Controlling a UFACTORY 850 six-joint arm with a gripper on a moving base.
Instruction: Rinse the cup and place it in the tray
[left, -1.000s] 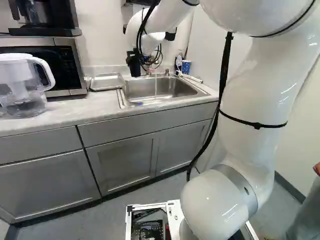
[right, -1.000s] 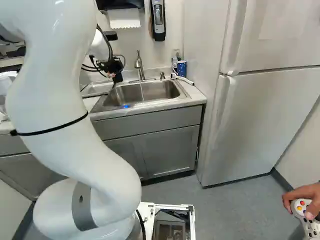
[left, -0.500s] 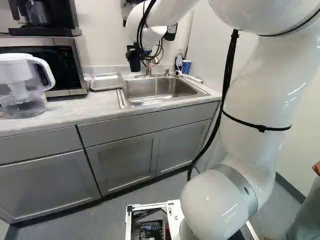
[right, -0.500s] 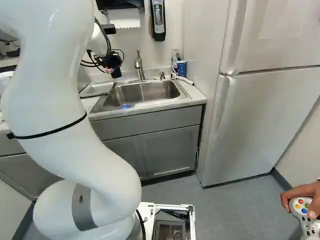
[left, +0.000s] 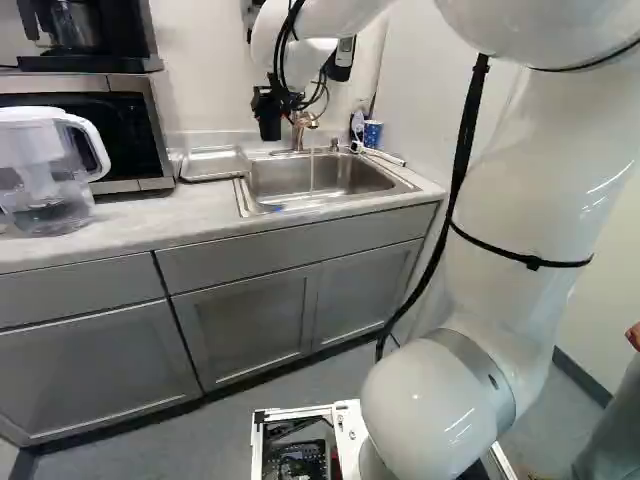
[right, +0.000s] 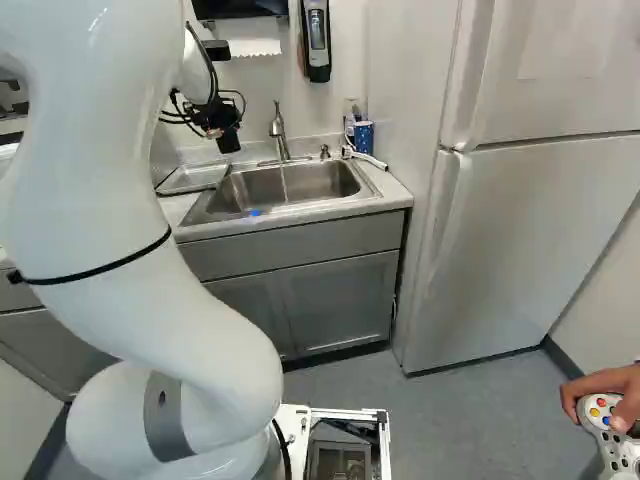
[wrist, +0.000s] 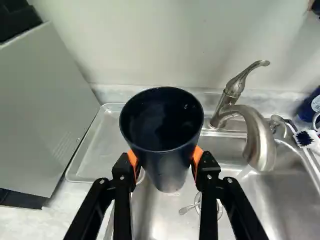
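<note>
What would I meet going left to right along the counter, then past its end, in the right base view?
Metal tray, faucet, small metal fixture, blue container, refrigerator.

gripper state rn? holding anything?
Gripper: closed on the dark cup, one orange pad on each side of it.
</note>
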